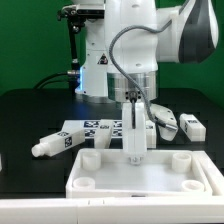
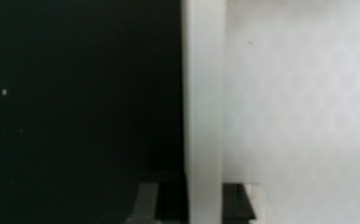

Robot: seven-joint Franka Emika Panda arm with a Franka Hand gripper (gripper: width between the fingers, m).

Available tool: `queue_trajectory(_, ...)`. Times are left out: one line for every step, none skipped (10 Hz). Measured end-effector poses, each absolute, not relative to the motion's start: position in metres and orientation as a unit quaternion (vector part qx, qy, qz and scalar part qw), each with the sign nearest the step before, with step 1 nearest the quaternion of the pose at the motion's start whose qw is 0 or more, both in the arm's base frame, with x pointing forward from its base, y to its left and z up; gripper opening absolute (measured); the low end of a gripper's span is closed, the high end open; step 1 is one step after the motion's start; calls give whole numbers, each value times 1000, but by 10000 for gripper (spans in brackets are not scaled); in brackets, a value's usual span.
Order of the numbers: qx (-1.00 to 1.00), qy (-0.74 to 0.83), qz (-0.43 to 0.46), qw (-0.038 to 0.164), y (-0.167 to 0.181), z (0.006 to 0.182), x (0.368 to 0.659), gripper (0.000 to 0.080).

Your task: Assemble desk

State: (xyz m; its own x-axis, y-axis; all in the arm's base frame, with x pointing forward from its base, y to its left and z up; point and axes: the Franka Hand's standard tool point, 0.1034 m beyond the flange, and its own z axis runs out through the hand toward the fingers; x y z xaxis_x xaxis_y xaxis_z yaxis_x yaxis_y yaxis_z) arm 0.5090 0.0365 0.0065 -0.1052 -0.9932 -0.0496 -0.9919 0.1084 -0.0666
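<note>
Gripper (image 1: 135, 118), pointed straight down, is shown pinched on the rim of the tabletop (image 1: 110, 180) directly beneath the tool. To the exterior view's left of the gripper, loose legs are laid on the black table (image 1: 20, 120), and a round socket (image 1: 90, 157) on that side of the tool is seen unfilled. Below the gripper, the held rim runs between the two far sockets. In the wrist view the held rim (image 2: 202, 100) is seen as a pale strip running away from the fingers (image 2: 152, 200). To the exterior view's right of the gripper, another socket (image 1: 181, 160) is unfilled, and further legs (image 1: 190, 125) are laid beyond the tabletop. Risks judged from this pose: if the gripper is moved off line, the light tabletop may be pushed aside; if the pinch is loosened early, the tabletop may be left out of place.
</note>
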Motion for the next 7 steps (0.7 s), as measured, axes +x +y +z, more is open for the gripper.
queue_trajectory(-668,743,-8,41,37,6,509,116)
queue_trajectory(-671,740,-7,40,37,6,509,116)
queue_trajectory(-692,721,-1,38,40,6,508,320)
queue_trajectory(-714,699,7,34,47,6,509,478)
queue_trajectory(-727,685,22,33,52,12,508,478)
queue_trajectory(-727,685,33,40,53,26,507,606)
queue_trajectory(-735,675,44,45,58,39,504,606)
